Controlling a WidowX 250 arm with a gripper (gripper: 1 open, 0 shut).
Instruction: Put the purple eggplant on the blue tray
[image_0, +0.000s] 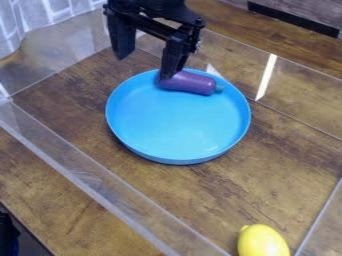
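Note:
The purple eggplant (190, 83) lies on its side inside the blue tray (178, 125), close to the tray's far rim. My black gripper (150, 58) hangs over that far rim, open, its fingers spread wide. One finger (177, 58) stands right beside the eggplant's left end; whether it touches the eggplant I cannot tell. The other finger (122, 40) is off to the left, outside the tray. Nothing is between the fingers.
A yellow lemon-shaped object (263, 241) sits at the front right of the wooden table (80, 90). Clear plastic walls (80, 170) fence the work area on the left and front, with another clear wall (281, 75) on the right.

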